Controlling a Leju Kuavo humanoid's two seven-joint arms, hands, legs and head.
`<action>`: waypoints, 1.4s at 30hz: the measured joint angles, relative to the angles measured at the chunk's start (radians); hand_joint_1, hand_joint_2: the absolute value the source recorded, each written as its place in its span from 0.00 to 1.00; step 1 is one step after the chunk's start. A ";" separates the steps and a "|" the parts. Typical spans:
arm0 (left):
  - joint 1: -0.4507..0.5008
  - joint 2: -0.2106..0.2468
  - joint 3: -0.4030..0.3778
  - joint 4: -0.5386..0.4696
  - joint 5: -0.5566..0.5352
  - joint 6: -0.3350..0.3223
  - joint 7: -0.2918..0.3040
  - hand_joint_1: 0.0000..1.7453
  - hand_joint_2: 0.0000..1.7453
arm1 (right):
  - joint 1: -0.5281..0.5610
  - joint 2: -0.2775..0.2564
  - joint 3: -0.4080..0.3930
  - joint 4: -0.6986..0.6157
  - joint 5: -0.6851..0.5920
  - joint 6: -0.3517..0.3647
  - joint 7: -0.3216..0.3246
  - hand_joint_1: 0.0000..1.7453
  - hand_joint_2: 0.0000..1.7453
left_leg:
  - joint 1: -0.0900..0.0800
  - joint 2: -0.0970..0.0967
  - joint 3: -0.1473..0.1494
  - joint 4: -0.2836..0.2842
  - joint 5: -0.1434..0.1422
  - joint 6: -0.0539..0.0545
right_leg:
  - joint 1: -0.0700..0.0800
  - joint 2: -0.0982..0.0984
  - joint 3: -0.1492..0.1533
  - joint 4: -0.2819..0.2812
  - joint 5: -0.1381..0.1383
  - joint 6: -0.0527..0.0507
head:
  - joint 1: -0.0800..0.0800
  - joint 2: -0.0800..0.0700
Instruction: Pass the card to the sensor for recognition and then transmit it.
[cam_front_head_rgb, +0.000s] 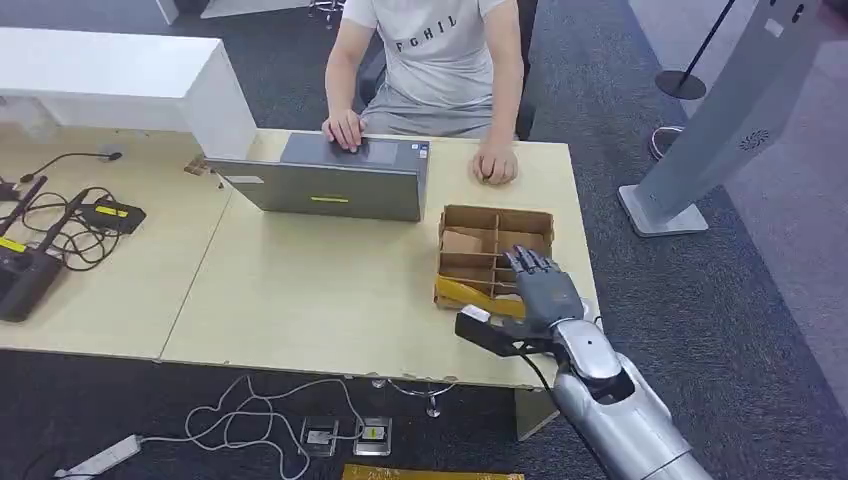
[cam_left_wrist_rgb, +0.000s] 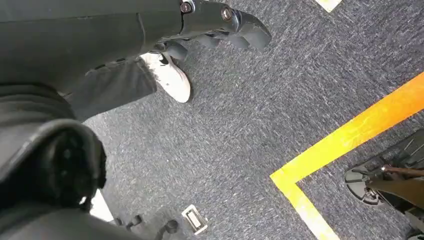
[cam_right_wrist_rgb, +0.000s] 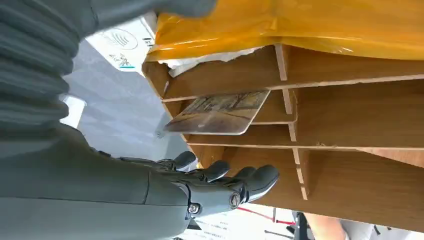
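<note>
1. Our right hand (cam_front_head_rgb: 541, 284) hovers over the near right part of the wooden divided box (cam_front_head_rgb: 497, 255), fingers (cam_right_wrist_rgb: 235, 181) stretched out together and holding nothing.
2. The card (cam_right_wrist_rgb: 220, 112) leans tilted inside one compartment of that box, apart from our fingers.
3. Just beside our wrist, mounted on our right arm, is the black sensor (cam_front_head_rgb: 488, 332).
4. Our left hand (cam_left_wrist_rgb: 220, 22) hangs over grey carpet, fingers loosely curled, gripping nothing.
5. Across the table a person (cam_front_head_rgb: 430, 60) rests both hands by a laptop (cam_front_head_rgb: 330, 180).
</note>
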 joint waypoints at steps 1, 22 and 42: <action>0.000 0.000 0.000 0.000 0.001 0.000 0.000 0.00 0.00 | 0.000 0.000 0.000 0.005 -0.001 -0.006 -0.003 1.00 1.00 | 0.000 0.000 0.000 0.000 0.000 0.000 | 0.000 0.000 0.000 0.000 0.000 0.000 | 0.000 0.000; -0.364 -0.230 0.001 -0.034 -0.115 0.033 0.385 0.00 0.00 | -0.076 0.101 0.017 0.200 -0.061 -0.190 -0.022 1.00 1.00 | -0.001 0.003 -0.006 0.001 0.010 0.000 | -0.001 0.004 -0.007 -0.001 0.013 0.000 | 0.000 0.000; -0.420 -0.292 0.045 -0.040 -0.229 0.070 0.339 0.00 0.00 | -0.133 0.111 0.035 0.317 -0.102 -0.286 -0.026 1.00 1.00 | -0.001 0.005 -0.006 0.001 0.012 0.000 | 0.000 0.007 -0.008 -0.001 0.014 0.001 | 0.000 0.000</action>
